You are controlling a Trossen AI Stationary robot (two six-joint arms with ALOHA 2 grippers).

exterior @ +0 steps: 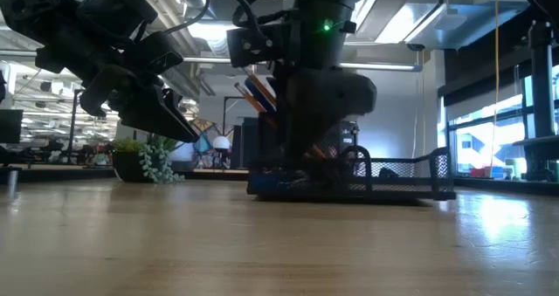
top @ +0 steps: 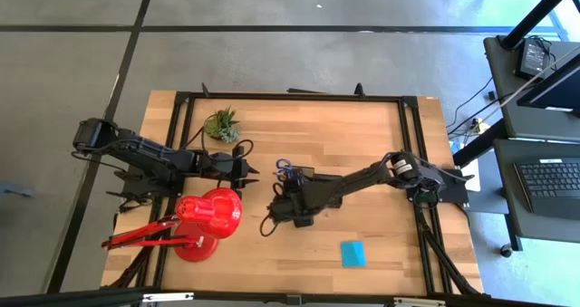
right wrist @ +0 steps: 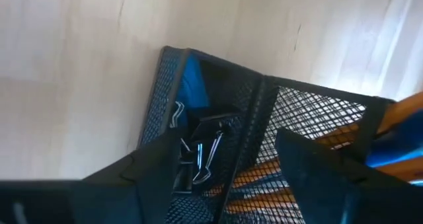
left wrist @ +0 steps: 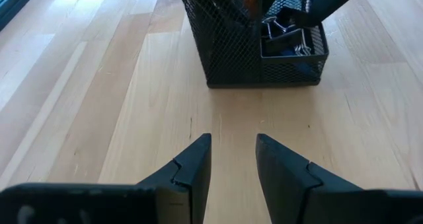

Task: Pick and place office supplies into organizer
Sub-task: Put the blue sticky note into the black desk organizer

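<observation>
The right pincer (right wrist: 228, 164) hangs directly over the black mesh organizer (top: 299, 198) near mid-counter, fingers apart and straddling the divider btwn its two compartments, clamped on nothing. Seen from the right wrist, one finger sits over the low compartment, where black binder clips (right wrist: 198, 151) w/ silver wire handles lie on something blue; the other finger is over the taller section holding an orange-yellow pencil (right wrist: 310, 148). In the overhead view, blue scissor handles (top: 284, 165) poke out at the organizer's far edge.

The left pincer (left wrist: 232, 159) hovers above bare wooden counter (left wrist: 99, 118), fingers apart w/ a narrow gap, empty, pointed toward the organizer a little way off. From table height, the left arm tilts down on the left while the right arm stands upright over the organizer (exterior: 349, 178), pencils (exterior: 260, 93) sticking up behind it.

A cyan square note pad (top: 352, 253) lies flat on the counter, well apart from the organizer, nearer the front edge. A red desk lamp (top: 204, 218) stands just beside the left arm; a small green potted plant (top: 221, 124) sits toward the back-left corner.
</observation>
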